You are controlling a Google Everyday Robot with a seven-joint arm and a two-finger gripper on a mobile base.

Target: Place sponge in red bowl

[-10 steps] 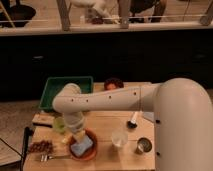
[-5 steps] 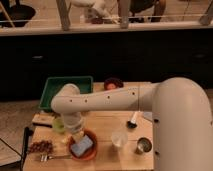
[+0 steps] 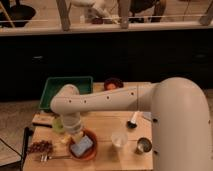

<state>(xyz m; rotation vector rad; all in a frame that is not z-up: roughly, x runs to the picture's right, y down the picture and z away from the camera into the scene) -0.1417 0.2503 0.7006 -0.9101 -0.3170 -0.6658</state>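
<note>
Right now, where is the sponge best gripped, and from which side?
Probably from above: the sponge lies flat inside the red bowl, whose rim blocks a side approach. Grip across its narrower width. The gripper hangs just above the bowl's rim, on the picture's left.

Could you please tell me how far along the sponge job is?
Done, it seems: the sponge lies inside the red bowl. In hand: the end effector hangs just over its back-left rim, close to the sponge. Left: pulling the arm clear; whether the sponge is released cannot be seen.
</note>
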